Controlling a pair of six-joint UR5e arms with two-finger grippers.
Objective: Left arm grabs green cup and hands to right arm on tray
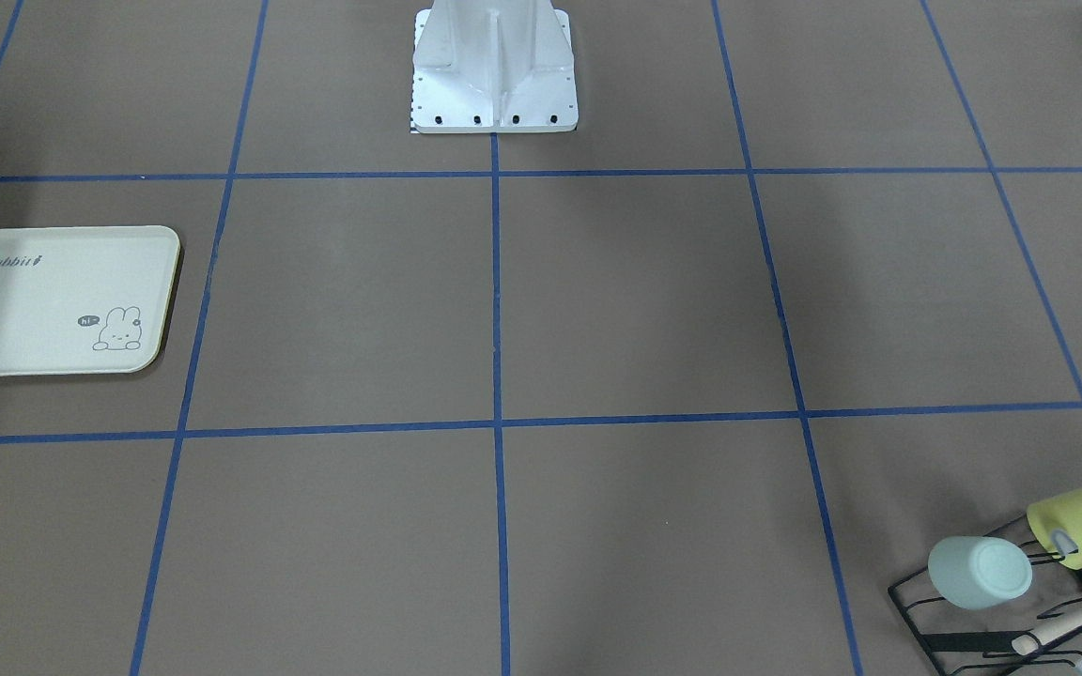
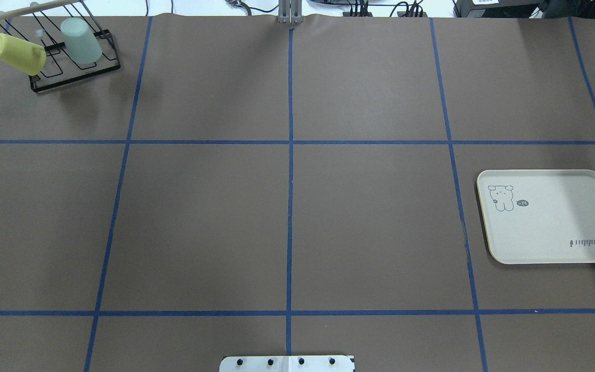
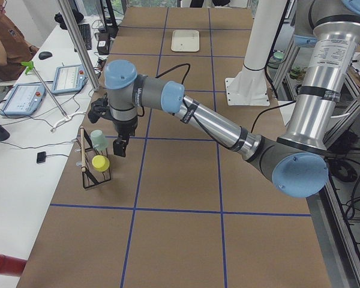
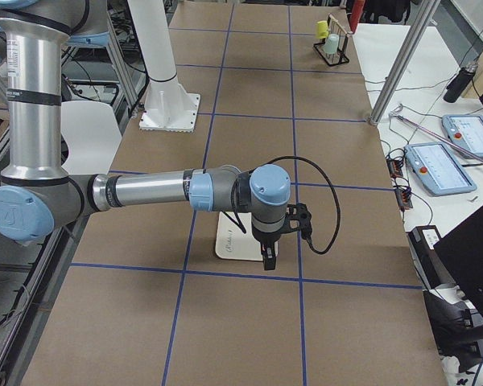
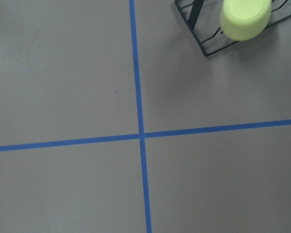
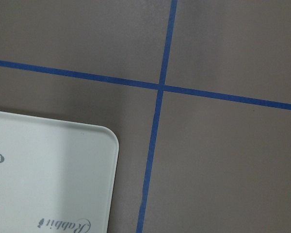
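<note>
Stage: green cup (image 2: 81, 42) on wire rack (image 2: 75, 78), ungrabbed; hand-over to tray (image 2: 550, 227) pending.
Grippers: left gripper (image 3: 119, 147) and right gripper (image 4: 270, 260), opening impossible to tell.

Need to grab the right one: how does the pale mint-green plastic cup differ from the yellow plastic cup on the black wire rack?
Colour: the pale mint-green plastic cup versus the yellow plastic cup. Pose: the green cup stands nearly upright, mouth down; the yellow cup leans far sideways. Place: the green cup sits within the outline of the black wire rack; the yellow cup does too. Both are smooth, tapered, handleless.
</note>
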